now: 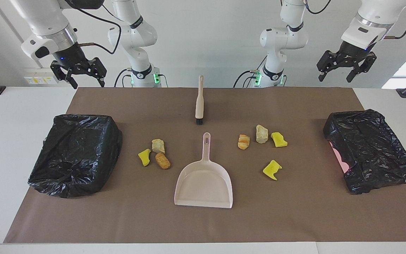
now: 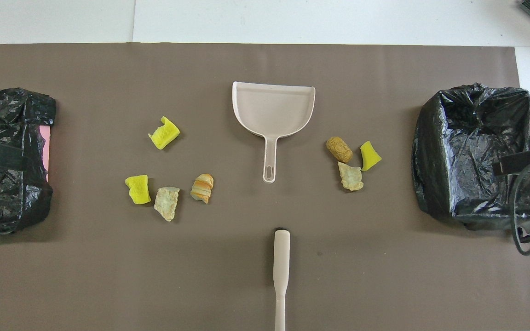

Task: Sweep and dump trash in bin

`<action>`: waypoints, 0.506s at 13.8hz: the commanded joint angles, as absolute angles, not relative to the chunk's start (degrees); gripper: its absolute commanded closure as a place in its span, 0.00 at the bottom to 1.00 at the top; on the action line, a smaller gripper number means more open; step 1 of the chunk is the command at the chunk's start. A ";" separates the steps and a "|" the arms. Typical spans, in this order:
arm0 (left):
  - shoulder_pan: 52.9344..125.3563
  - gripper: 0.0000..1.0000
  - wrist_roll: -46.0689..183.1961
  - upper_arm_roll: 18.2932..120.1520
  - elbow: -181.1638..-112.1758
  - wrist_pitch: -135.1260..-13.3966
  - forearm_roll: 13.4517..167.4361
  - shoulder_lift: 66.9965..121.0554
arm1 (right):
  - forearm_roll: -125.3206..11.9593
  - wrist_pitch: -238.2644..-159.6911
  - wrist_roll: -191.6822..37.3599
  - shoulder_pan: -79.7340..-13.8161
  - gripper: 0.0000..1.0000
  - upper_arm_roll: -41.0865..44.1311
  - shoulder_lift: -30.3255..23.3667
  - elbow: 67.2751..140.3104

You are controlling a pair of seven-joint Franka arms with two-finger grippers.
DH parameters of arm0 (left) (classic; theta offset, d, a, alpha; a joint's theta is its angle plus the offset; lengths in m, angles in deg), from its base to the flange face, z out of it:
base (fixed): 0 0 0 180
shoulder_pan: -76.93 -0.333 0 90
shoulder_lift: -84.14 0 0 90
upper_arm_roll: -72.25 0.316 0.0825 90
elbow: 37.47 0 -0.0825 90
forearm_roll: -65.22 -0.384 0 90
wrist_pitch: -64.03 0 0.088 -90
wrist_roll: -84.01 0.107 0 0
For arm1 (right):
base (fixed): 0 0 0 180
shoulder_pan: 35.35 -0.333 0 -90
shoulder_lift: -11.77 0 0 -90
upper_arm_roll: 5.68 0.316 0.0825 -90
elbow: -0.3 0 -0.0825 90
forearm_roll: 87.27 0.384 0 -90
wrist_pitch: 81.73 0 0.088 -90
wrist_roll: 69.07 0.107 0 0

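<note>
Facing view: brown mat (image 1: 294,211) on white table (image 1: 12,116), both end effectors wide.

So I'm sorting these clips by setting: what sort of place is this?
Likely a robotics lab test bench: two white arms at a white table, brown paper mat, and staged pale pink plastic dustpan with small beige brush.

Seven scraps of trash — three yellow sponge bits (image 1: 275,139), two beige stone-like lumps (image 1: 262,133), two orange-brown bread-like pieces (image 1: 244,141). Two bins lined with black bags (image 1: 78,153) — one dustpan (image 1: 204,183), one brush (image 1: 200,102), one brown mat (image 1: 294,218).
</note>
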State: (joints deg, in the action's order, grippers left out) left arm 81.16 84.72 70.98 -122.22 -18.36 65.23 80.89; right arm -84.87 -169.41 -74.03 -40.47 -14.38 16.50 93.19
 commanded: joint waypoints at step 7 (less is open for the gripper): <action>81.67 0.00 84.62 71.02 -124.48 -18.41 64.69 78.96 | -86.12 -168.23 -75.75 -40.45 0.00 -14.38 17.66 94.08</action>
State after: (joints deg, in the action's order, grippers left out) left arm 81.17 84.72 70.88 -122.42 -18.36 65.23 80.81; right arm -84.88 -169.21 -74.11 -40.42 -14.50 16.51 93.18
